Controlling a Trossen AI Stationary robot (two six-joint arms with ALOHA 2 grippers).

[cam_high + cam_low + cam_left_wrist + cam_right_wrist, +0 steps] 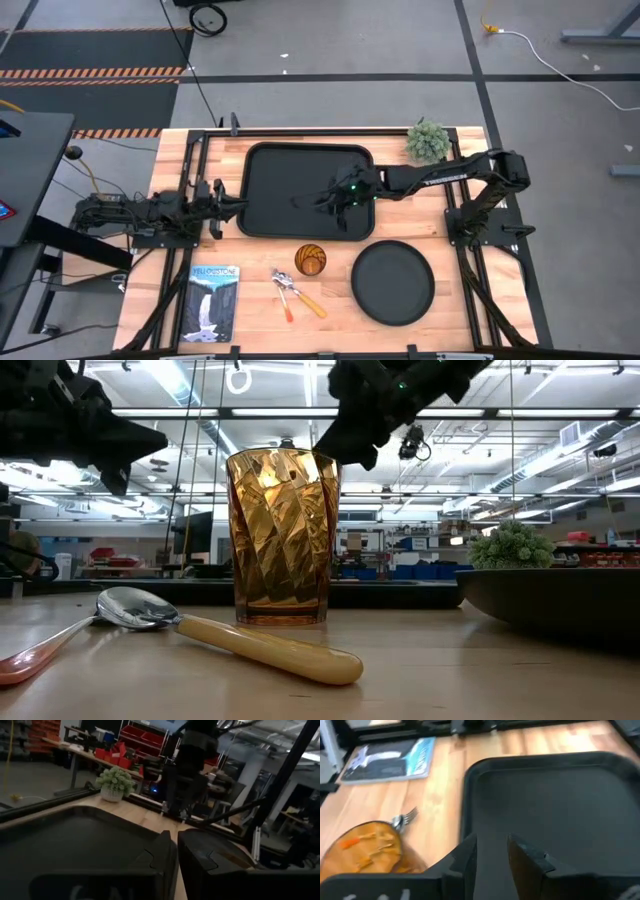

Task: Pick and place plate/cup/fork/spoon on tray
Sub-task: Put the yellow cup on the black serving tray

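The black tray lies at the table's far middle. My right gripper hovers over the tray's near part, fingers a little apart and empty; it also shows in the low view. My left gripper is slightly open and empty beside the tray's left rim. The amber cup stands upright on the table near the tray's near rim. The round black plate lies flat to the cup's right. The fork and the spoon lie side by side on the table just near of the cup.
A small potted plant stands at the tray's far right corner. A book with a blue cover lies at the near left. Bare wood shows between the book and the cutlery.
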